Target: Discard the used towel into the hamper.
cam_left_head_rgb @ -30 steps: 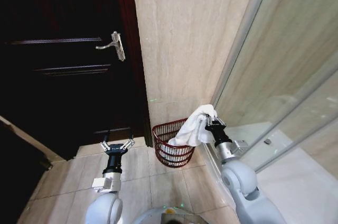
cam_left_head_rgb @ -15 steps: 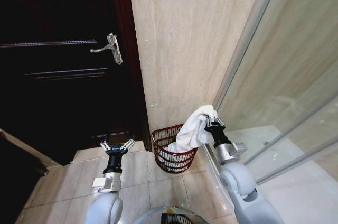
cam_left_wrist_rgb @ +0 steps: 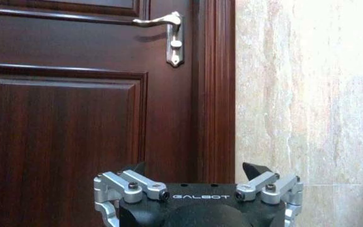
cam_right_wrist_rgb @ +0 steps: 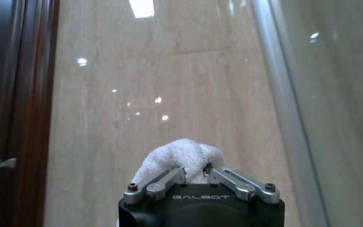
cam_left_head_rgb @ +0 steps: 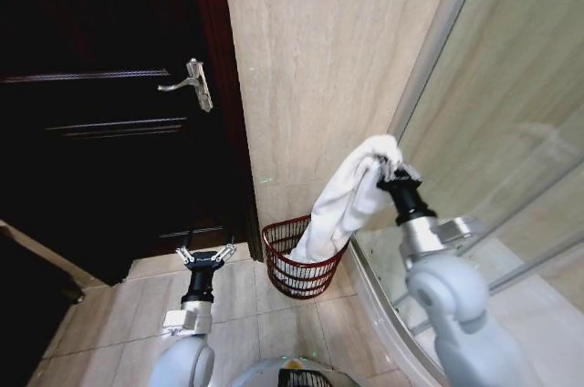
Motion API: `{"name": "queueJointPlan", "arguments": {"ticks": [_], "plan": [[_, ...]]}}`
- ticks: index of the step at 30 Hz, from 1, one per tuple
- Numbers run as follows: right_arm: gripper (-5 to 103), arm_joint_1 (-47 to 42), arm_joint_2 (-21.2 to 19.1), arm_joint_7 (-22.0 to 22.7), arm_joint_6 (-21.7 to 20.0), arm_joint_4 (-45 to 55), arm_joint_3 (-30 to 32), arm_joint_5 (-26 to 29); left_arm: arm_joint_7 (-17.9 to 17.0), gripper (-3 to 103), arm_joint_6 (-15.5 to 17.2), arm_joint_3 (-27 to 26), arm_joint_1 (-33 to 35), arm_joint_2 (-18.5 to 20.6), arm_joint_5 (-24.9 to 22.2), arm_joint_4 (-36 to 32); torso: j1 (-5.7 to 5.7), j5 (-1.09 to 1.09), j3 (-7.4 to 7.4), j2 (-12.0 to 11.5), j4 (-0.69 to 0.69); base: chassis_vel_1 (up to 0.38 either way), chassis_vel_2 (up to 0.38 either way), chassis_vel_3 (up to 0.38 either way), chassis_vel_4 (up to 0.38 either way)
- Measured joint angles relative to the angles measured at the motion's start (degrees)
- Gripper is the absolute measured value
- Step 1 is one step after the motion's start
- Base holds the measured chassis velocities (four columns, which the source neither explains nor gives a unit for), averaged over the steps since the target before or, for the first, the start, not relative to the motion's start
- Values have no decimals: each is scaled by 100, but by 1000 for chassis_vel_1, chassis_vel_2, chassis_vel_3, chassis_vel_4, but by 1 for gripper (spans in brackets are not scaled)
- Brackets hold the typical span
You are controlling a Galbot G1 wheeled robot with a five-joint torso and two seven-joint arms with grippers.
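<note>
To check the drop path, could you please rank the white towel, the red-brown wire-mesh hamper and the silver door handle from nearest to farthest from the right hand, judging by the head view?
1. White towel, clamped in the right hand, draping down.
2. Red-brown wire-mesh hamper, on the floor below, by the beige wall.
3. Silver door handle, on the dark door at far left.

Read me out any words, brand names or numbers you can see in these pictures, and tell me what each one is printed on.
"GALBOT" on the black body of the left gripper, in its wrist view.
"GALBOT" on the black body of the right gripper, which is shut on the towel.
No readable text on the door, the wall or the hamper.
</note>
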Motion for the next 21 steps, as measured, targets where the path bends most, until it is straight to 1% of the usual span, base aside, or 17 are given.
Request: {"name": "queueJointPlan", "arguments": {"ticks": [3, 4, 6, 7, 9, 10, 12, 14, 15, 18, 19, 21], "plan": [[5, -20, -7, -64, -5, -97, -54, 20, 0, 100, 0, -2, 4, -5, 5, 0, 0, 0, 0, 2, 0, 0, 0, 0, 0], [5, -36, -7, -136, 0, -238, -79, 16, -1, 100, -1, -16, 2, -4, 5, 0, 0, 0, 1, 2, 0, 0, 0, 0, 0], [5, 14, -91, -421, 46, -618, -113, -4, -12, 100, -10, -64, -4, 18, -19, -16, 1, 1, 2, 3, -1, 0, 0, 0, 0], [5, 14, -91, -421, 46, -618, -113, -4, -12, 100, -10, -64, -4, 18, -19, -16, 1, 1, 2, 3, -1, 0, 0, 0, 0], [5, 306, -264, -658, 180, -1142, -230, -108, -21, 100, -15, -144, -12, 62, -56, -51, 2, 2, 4, 5, 0, 0, 0, 0, 0], [5, 466, -331, -691, 204, -1317, -296, -153, -23, 100, -15, -178, -18, 74, -70, -62, 2, 3, 4, 5, 0, 0, 0, 0, 0], [5, 604, -382, -684, 211, -1418, -365, -171, -26, 100, -15, -205, -21, 84, -78, -69, 3, 1, 4, 5, 0, 0, 0, 0, 0], [5, 997, -542, -545, 156, -1526, -557, -111, -31, 100, -13, -266, -21, 103, -91, -79, 3, 1, 5, 5, 1, 0, 0, 0, 0], [5, 997, -542, -545, 156, -1526, -557, -111, -31, 100, -13, -266, -21, 103, -91, -79, 3, 1, 5, 5, 1, 0, 0, 0, 0], [5, 1604, -875, -259, -16, -1389, -698, 293, -34, 100, -13, -313, -3, 88, -77, -57, 3, -1, 5, 7, 1, 0, 0, 0, 0], [5, 1604, -875, -259, -16, -1389, -698, 293, -34, 100, -13, -313, -3, 88, -77, -57, 3, -1, 5, 7, 1, 0, 0, 0, 0], [5, 1830, -1066, -196, -81, -1276, -694, 619, -35, 100, -20, -299, 5, 39, -43, -32, 3, -2, 5, 8, 0, 0, 0, 0, 0]]}}
